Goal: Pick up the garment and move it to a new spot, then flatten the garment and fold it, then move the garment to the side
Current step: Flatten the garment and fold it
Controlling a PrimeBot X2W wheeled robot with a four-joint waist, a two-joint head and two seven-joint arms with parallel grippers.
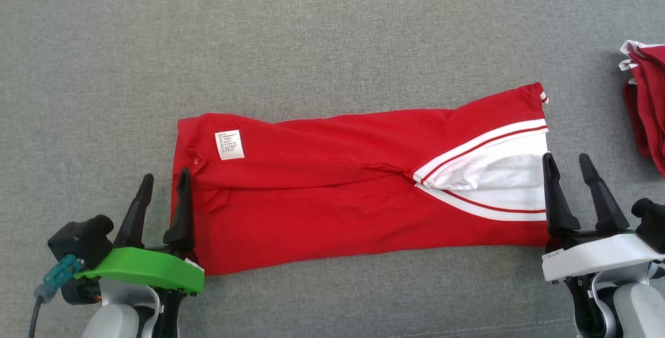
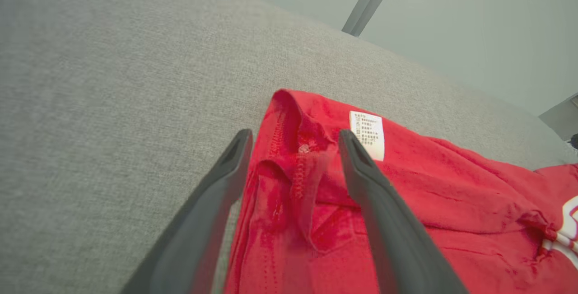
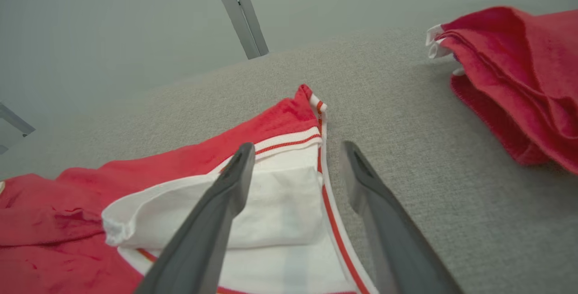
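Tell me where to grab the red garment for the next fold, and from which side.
Probably by its two short ends. The garment lies flat as a long strip, so take the label end with the left pincer and the white striped end with the right pincer, each coming from the near side. Both stand open, straddling those edges.

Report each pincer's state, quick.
Left pincer: open, astride the garment's left edge, holding nothing.
Right pincer: open, astride its right edge, holding nothing.
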